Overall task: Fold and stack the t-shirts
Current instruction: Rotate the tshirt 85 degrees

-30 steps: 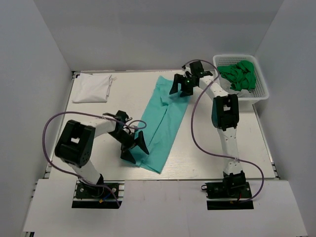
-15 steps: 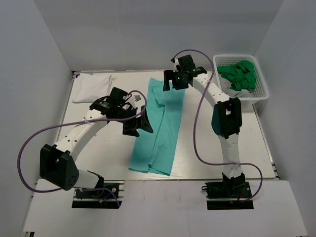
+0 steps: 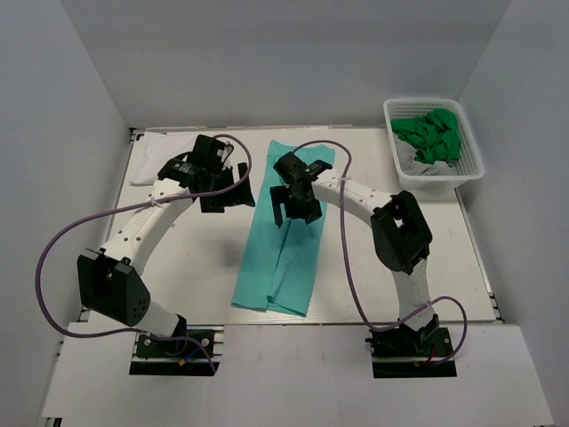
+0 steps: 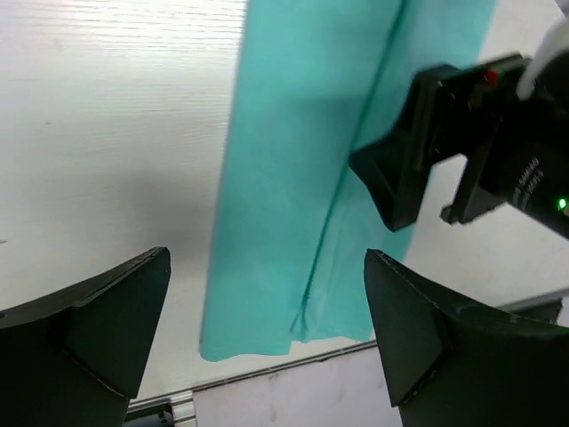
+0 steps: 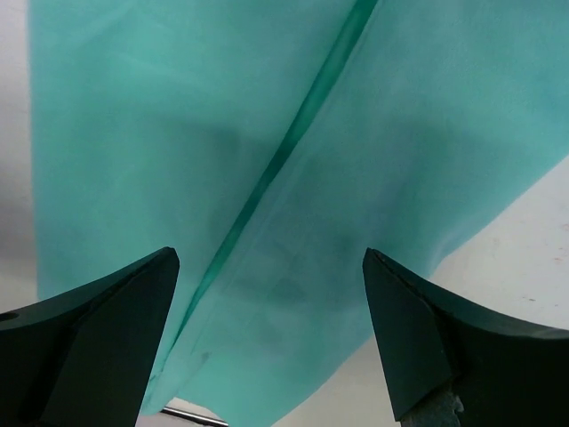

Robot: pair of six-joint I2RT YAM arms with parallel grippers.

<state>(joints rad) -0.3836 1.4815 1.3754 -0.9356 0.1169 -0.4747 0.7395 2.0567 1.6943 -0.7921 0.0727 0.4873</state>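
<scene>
Teal t-shirt [image 3: 283,253]: folded lengthwise into a long narrow strip; laid flat down the middle of the table [image 3: 191,267], from the far edge to the near edge, near end leaning slightly left; lengthwise fold line visible in both wrist views.
Left gripper [image 3: 229,199]: spread wide, nothing between the jaws; raised above bare table just left of the strip's far half; clear of the cloth.
Left wrist view: dark left fingers [image 4: 89,329] at the lower corners, with bare table and the strip's near end framed between them; black body of the other arm's claw at right, over the strip's edge.
Right gripper [image 3: 295,210]: spread wide, nothing gripped; positioned over the far half of the strip, pointing down at the cloth; contact with the cloth: cannot tell.
Right wrist view: teal cloth filling nearly the whole frame between the right fingers [image 5: 98,338]; fold line running diagonally between them.
White t-shirt [image 3: 144,167]: folded, at the far left corner of the table; partly hidden behind the left arm; well apart from the teal strip.
Basket [image 3: 444,181]: white mesh, at the far right corner of the table.
Green t-shirts [image 3: 431,133]: bunched and unfolded inside the basket.
Grey-white cloth [image 3: 413,160]: in the basket beside and under the green heap, toward the near left.
</scene>
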